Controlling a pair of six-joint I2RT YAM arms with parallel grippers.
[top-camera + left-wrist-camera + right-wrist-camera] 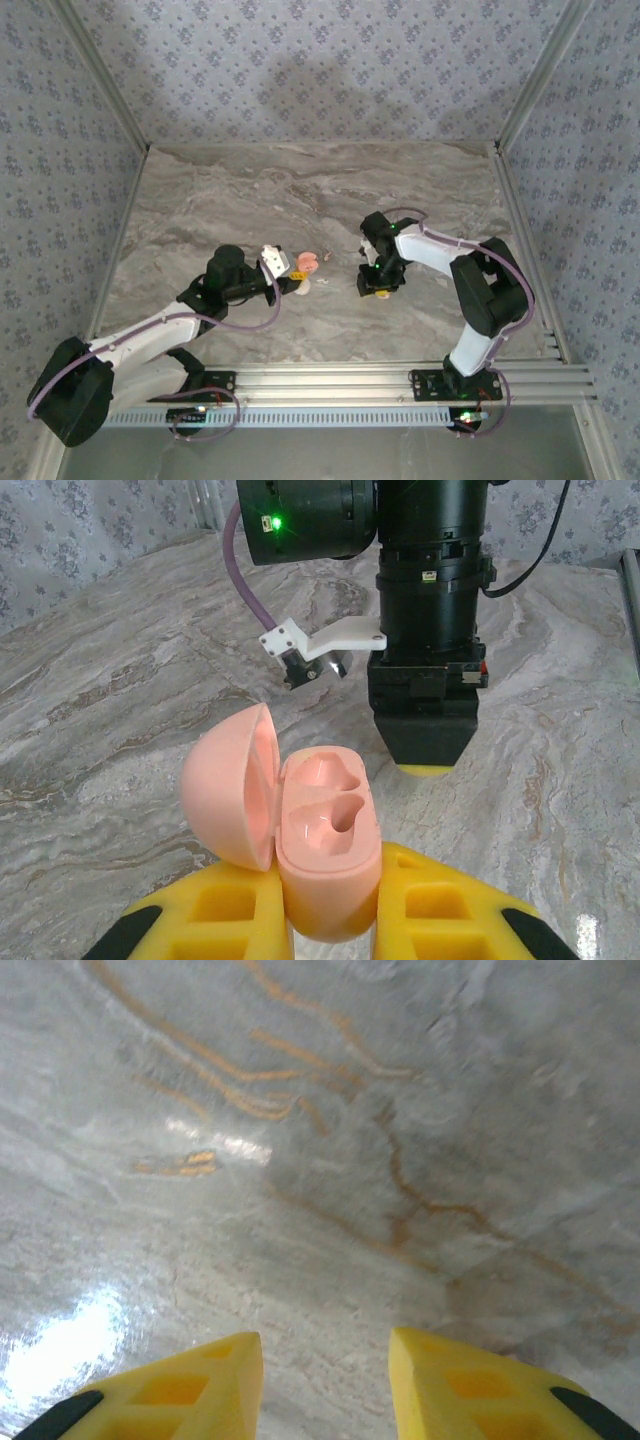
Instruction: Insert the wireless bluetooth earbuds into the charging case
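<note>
Worktop [300, 190]: grey marbled stone, middle of the top frame.
Left gripper [330, 920]: clamped on the charging case [328, 845]; lid swung open toward frame left, sockets look empty.
Right gripper [325, 1380]: partly open, holding nothing, pointing down just right of the case.
Earbuds [323, 254]: tiny pale bits between the grippers; long axis too small to tell.
Writing: none legible.

Grey marbled worktop [300, 190], glossy, veined in tan. Floral-patterned walls [300, 70] behind and beside. Aluminium rails [350, 378] along near edge.
</note>
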